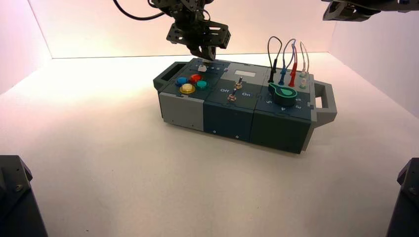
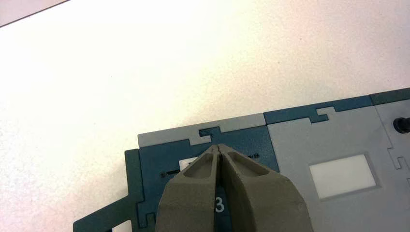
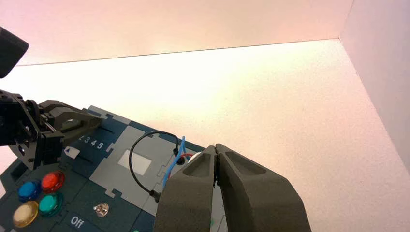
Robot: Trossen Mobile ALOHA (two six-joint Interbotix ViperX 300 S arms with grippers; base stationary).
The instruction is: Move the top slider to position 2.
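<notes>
The left claw (image 1: 206, 53), its tan fingers pressed together tip to tip with nothing between them, hangs over the far left corner of the grey and dark-blue control box (image 1: 237, 116) that stands on the white worktop (image 1: 99, 163). The top slider (image 1: 202, 68), a small white blocky knob riding a narrow dark slot, sits on the blue panel behind the four coloured round buttons (image 1: 191, 83), almost directly beneath the claw's tips. In the left wrist view the closed fingers (image 2: 200, 183) cover most of that panel; only a white sliver of a knob beside one finger and a printed 3 in the gap between them show, so position 2 itself is hidden there. In the right wrist view a short row of white digits (image 3: 92, 141) runs along the slot, with a white knob at the low-numbered end. The slot's long axis lies along the length of the box, so any push on the knob would have to be sideways along that line. The left arm is plainly the nearer; the right claw (image 3: 216, 166), also closed and empty, is held high above the wired end of the box.
</notes>
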